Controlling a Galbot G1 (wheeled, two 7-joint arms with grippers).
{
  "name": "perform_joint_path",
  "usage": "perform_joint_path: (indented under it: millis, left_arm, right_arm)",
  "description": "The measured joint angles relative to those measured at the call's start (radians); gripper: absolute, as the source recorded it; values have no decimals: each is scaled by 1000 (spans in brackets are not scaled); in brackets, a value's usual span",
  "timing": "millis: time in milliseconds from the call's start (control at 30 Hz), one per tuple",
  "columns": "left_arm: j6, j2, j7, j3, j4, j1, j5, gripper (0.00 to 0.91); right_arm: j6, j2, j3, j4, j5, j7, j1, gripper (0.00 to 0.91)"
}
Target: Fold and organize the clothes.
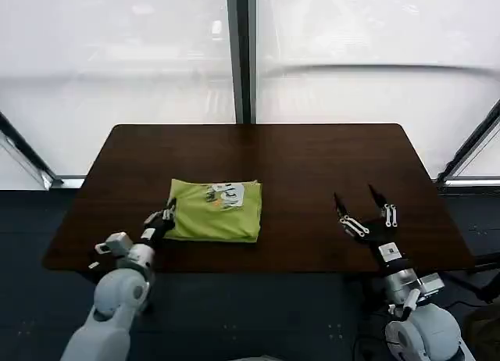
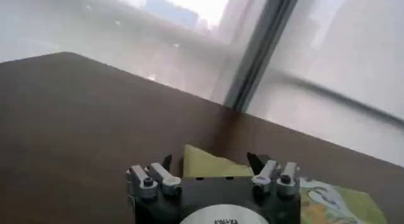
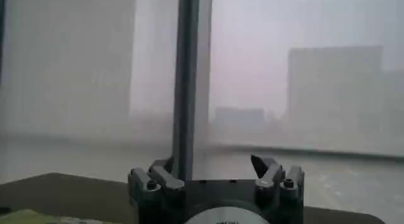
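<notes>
T-shirt [image 1: 214,212], lime yellow-green, folded square (white print up) on table [image 1: 312,166]

An office-like or lab-like room high in a building: a dark wooden table [image 1: 312,166] stands on dark carpet [image 1: 258,322], and at twelve o'clock tall windows [image 1: 351,48] with a dark mullion [image 1: 241,52] show hazy city towers.

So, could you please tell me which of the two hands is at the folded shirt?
The left hand, at the yellow-green T-shirt's edge; the right hand is open, well away.
</notes>
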Motion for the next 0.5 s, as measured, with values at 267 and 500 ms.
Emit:
perform_joint_path:
  millis: [267, 500]
  left_arm:
    - [-69, -64, 24, -5, 73, 8, 41, 878]
    - [-74, -95, 21, -5, 98, 17, 56, 878]
  right_arm:
    - [-27, -5, 18, 6, 31, 8, 19, 878]
    - [-37, -7, 25, 18, 33, 9, 14, 878]
